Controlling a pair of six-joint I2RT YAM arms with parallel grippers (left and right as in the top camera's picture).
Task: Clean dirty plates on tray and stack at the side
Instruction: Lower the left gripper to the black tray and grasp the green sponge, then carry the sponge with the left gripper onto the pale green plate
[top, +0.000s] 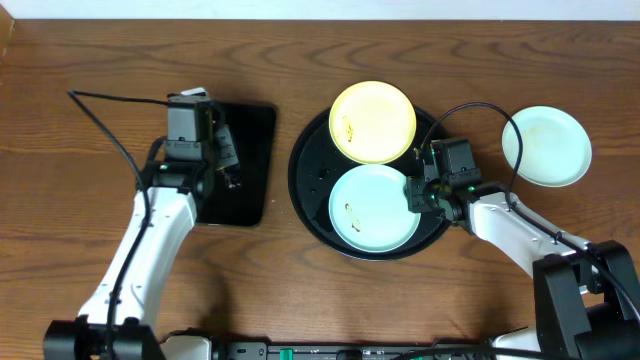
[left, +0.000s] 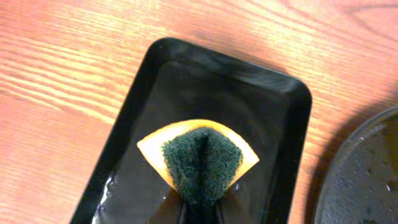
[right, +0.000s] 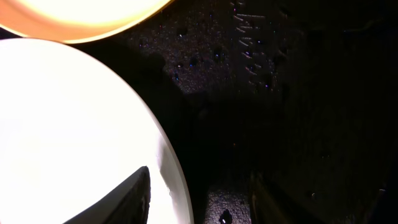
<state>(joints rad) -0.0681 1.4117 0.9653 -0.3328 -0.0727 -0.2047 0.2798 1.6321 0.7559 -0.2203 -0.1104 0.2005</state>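
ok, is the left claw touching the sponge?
Touching. The left wrist view shows the left claw pinching the sponge at its lower edge, with the sponge folded into a wedge.

My sponge (left: 202, 158) is folded into a fan, its dark green scouring face showing and orange foam curving along the top edge. It lies over my small rectangular black tray (left: 273, 118), glistening wet, on the wooden table (left: 62, 56).

No writing, label, brand, number or sign can be read in any view, neither on the plates (top: 374, 208), the tray (top: 308, 180), the smaller rectangular tray (top: 255, 130), nor the sponge (left: 202, 158).
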